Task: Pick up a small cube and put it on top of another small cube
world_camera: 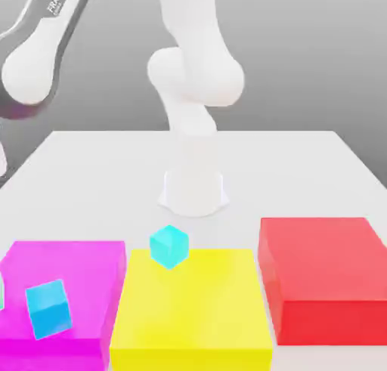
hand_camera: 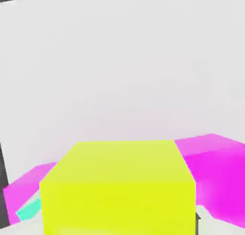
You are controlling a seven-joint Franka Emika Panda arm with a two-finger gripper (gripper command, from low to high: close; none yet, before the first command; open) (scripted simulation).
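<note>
Desk [world_camera: 91, 173]: white, against a grey backdrop.
Small cube [hand_camera: 117, 188]: yellow, close before the hand camera, above the magenta block [hand_camera: 215, 167].
Jaws: together, clamped on the small cube.
Cyan cubes: one [world_camera: 48, 309] on magenta, one [world_camera: 168, 246] at the yellow block's [world_camera: 193, 316] far edge.

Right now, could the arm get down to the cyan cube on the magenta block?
Probably yes. The cyan cube lies tilted on top of the magenta block with nothing over it, and the arm hangs above the exterior view's left. It seems to carry the small yellow cube, though.
</note>
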